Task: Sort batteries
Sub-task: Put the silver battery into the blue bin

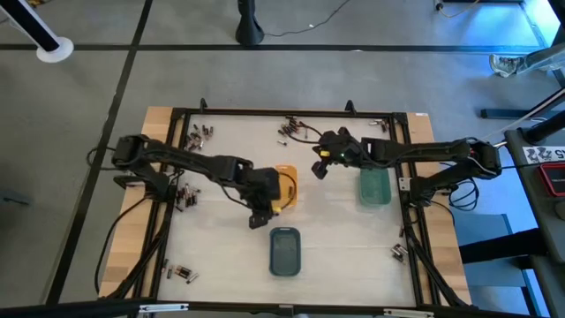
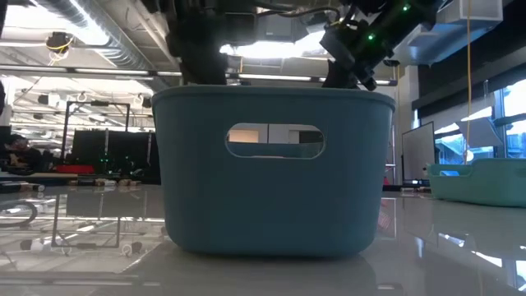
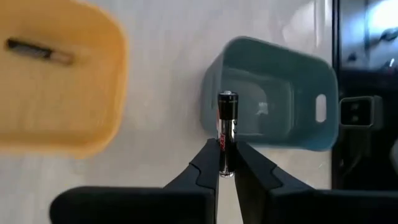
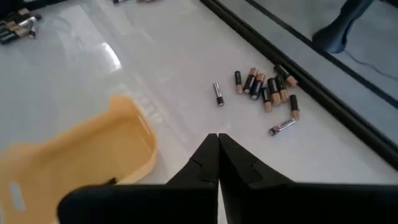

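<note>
Left tool (image 3: 227, 167) pinches battery (image 3: 227, 127) upright btwn its tips, near slate-blue tray (image 3: 273, 99)

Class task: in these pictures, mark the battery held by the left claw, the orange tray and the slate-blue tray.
battery (image 3: 226, 134): left wrist view, mid-body.
orange tray (image 3: 56, 93): left wrist view, inner floor.
slate-blue tray (image 1: 284, 261): high view, bare floor.

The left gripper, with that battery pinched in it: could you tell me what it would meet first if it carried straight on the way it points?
Probably the slate-blue plastic tray, which lies beyond the left gripper and its dark cylindrical battery; depth is unclear.
</note>
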{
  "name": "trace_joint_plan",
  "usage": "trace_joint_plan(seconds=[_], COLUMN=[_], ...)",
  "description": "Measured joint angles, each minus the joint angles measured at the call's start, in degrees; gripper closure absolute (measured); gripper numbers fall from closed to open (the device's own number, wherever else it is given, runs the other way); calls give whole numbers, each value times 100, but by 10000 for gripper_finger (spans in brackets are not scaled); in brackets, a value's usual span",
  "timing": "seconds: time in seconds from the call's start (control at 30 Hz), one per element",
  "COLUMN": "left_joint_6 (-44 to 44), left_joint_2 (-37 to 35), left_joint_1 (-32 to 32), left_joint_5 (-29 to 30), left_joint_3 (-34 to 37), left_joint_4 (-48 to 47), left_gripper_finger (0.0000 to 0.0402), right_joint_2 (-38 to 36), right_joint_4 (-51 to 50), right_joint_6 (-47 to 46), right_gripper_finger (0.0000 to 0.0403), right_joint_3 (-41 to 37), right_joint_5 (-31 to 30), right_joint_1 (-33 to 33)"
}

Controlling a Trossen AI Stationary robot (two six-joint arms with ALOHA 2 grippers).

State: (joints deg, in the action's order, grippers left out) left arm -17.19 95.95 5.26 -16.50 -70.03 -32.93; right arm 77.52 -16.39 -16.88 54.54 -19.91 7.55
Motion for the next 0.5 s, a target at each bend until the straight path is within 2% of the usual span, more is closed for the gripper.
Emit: trace_joint_plan(seconds=[0.23,0.5], left_joint_6=[320,457], left_joint_2=[672,779], left_joint_1=[355,574], left_joint_5=[29,62], left_joint_3=[-236,-283], left_joint_4=[293,873], left_gripper_finger=[382,384], right_joint_2=[-14,-28], right_joint_4=[-99,-111], right_joint_6=[-569,-869], right_gripper_finger=[401,401], right_joint_3=[0,0], right_joint_5=[86,152], right_joint_1=[-2,-4])
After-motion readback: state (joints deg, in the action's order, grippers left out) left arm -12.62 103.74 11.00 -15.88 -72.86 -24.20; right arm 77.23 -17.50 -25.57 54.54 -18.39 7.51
